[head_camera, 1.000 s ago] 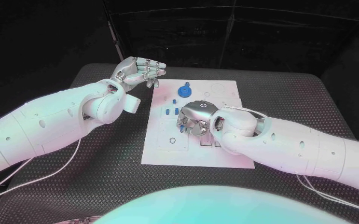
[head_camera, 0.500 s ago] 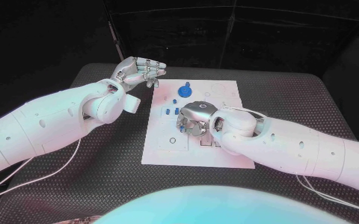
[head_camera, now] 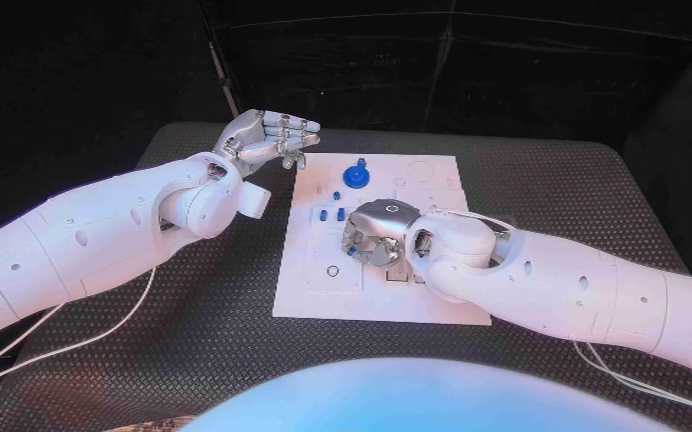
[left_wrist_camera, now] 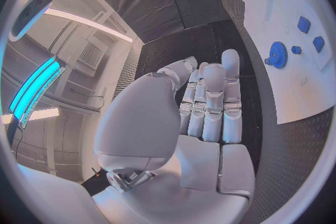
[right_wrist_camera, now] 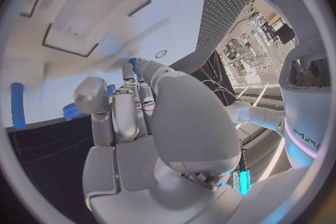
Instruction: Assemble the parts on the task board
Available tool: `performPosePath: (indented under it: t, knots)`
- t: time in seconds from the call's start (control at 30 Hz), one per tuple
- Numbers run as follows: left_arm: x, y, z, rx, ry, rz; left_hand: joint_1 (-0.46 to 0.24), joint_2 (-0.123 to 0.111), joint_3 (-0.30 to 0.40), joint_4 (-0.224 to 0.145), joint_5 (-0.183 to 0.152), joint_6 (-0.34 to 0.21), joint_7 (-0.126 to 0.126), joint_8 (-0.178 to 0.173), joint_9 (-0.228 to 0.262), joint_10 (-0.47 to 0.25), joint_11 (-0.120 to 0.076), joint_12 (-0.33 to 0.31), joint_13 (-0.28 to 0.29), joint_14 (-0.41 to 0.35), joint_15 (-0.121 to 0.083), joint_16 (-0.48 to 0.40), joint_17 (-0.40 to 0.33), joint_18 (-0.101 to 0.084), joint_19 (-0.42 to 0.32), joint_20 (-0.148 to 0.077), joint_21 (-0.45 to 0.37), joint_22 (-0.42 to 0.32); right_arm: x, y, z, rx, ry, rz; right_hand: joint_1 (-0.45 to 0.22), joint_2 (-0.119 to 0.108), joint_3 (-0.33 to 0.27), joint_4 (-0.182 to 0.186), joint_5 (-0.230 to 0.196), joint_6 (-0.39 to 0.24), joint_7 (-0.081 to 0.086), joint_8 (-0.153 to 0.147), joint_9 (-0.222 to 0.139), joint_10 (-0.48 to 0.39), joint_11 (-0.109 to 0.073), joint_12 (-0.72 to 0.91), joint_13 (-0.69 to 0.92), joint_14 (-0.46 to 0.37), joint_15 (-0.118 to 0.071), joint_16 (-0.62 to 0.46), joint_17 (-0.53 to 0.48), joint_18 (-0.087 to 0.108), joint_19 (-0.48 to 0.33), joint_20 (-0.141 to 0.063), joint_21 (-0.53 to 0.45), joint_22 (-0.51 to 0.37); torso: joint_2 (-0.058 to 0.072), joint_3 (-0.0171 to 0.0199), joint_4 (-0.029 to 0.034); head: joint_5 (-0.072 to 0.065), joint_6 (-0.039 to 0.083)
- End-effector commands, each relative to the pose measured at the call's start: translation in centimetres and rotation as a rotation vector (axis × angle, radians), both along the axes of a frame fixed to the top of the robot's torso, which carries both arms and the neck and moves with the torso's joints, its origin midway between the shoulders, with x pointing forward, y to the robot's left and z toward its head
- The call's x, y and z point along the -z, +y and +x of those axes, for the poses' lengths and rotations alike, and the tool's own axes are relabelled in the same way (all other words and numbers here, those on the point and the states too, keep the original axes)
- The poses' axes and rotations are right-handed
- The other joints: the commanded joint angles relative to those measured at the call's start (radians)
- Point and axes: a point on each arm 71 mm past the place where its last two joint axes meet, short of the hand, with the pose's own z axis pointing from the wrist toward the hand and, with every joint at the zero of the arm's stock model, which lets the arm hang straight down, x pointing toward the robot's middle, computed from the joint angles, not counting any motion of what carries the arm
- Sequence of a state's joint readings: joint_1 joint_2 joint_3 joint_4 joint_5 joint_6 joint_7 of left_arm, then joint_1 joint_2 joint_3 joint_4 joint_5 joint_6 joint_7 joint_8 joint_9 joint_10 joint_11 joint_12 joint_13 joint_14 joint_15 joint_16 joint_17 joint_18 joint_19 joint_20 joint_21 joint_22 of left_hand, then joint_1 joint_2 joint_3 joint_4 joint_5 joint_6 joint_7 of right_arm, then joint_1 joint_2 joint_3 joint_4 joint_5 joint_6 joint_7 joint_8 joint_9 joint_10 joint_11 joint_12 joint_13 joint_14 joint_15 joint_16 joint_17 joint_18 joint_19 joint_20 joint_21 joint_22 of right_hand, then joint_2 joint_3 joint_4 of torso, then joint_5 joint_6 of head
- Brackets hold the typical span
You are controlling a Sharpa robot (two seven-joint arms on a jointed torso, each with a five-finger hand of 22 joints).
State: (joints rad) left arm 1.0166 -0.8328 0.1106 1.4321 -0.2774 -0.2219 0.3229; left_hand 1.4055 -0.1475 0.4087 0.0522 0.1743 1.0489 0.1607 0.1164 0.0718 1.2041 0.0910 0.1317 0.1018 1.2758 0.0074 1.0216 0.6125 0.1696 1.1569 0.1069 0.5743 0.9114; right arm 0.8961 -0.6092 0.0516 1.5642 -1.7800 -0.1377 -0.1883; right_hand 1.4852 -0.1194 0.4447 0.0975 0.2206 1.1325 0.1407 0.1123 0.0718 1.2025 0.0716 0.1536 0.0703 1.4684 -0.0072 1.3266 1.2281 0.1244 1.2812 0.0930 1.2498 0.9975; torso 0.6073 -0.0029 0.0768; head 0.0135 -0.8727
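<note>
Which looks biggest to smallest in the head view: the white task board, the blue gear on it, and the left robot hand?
1. White rectangular task board, clearly the largest.
2. Silver many-fingered left robot hand; raised nearer the camera, so it may look larger than it is.
3. Round blue gear, the smallest.

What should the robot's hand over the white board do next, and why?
Probably lower the right hand a little toward the task board and fit the small blue part held at its fingertips. It hovers over the board's middle with fingers curled, blue parts lie just beside it, and the left hand waits off the board's far corner.
</note>
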Motion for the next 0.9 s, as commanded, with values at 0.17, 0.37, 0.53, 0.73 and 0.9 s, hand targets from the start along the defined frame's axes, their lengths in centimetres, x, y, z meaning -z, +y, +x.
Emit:
performPosePath:
  t: [0.17,0.37,0.53,0.73,0.9]
  knots:
    - [-0.13,-0.10,0.01,0.010,0.000,-0.010,-0.001,0.006,-0.003,-0.003,-0.004,-0.004,0.005,-0.007,-0.002,-0.007,-0.001,0.006,0.001,-0.007,0.000,-0.004,-0.001,0.011,-0.009,0.001,-0.006,-0.001,0.04,0.07,-0.10,-0.004,-0.001,-0.016,-0.008,0.001,0.001,-0.004,-0.003,0.007,-0.002,0.003,0.001,0.006,-0.002,-0.006,0.001,0.042,-0.005,0.004,0.001,-0.010,0.005,0.000,0.006,0.002,0.000,-0.0005,-0.0003,0.000,0.000]
    - [-0.12,-0.14,-0.01,0.013,0.002,-0.011,-0.001,0.006,-0.004,-0.004,-0.004,-0.005,0.006,-0.008,-0.002,-0.009,0.000,0.007,0.002,-0.009,0.001,-0.006,-0.003,0.011,-0.009,0.002,-0.007,-0.001,0.07,0.08,-0.09,-0.002,-0.001,-0.019,-0.011,0.000,-0.001,-0.004,-0.003,0.007,-0.002,0.002,0.001,0.006,-0.002,-0.007,0.001,0.042,-0.005,0.003,0.000,-0.010,0.004,0.000,0.005,0.000,0.001,-0.0008,0.0002,-0.001,0.000]
    - [-0.11,-0.17,0.00,0.014,0.003,-0.011,-0.001,0.006,-0.004,-0.004,-0.004,-0.005,0.006,-0.008,-0.002,-0.009,0.000,0.007,0.002,-0.009,0.001,-0.006,-0.003,0.011,-0.009,0.002,-0.007,-0.001,0.29,0.06,0.06,0.012,0.008,-0.038,-0.036,-0.006,-0.006,-0.003,-0.006,-0.028,0.010,-0.019,-0.005,-0.031,0.010,-0.030,-0.005,0.041,0.004,0.003,-0.003,-0.009,-0.002,0.004,-0.002,-0.009,0.001,-0.0006,0.0000,0.000,0.000]
    - [-0.09,-0.18,0.00,0.016,0.005,-0.011,-0.001,0.006,-0.004,-0.004,-0.004,-0.005,0.006,-0.008,-0.002,-0.009,0.000,0.007,0.002,-0.009,0.001,-0.006,-0.003,0.011,-0.009,0.002,-0.007,-0.001,0.42,0.12,0.22,0.023,0.006,-0.050,-0.067,-0.024,-0.019,0.001,-0.006,-0.090,0.029,-0.049,-0.007,-0.119,0.036,-0.064,-0.007,0.034,0.025,-0.009,-0.021,-0.005,-0.019,0.023,-0.021,-0.037,0.001,0.0000,-0.0001,0.000,0.000]
    - [-0.08,-0.21,0.00,0.018,0.007,-0.011,-0.002,0.006,-0.005,-0.004,-0.004,-0.005,0.006,-0.008,-0.002,-0.010,0.000,0.008,0.002,-0.010,0.001,-0.006,-0.004,0.011,-0.009,0.002,-0.008,-0.002,0.39,0.21,0.26,0.024,-0.002,-0.047,-0.070,-0.025,-0.022,-0.002,-0.007,-0.095,0.030,-0.048,-0.006,-0.134,0.039,-0.065,-0.007,0.032,0.027,-0.012,-0.027,-0.003,-0.023,0.027,-0.026,-0.043,0.000,0.0001,-0.0005,0.000,0.000]
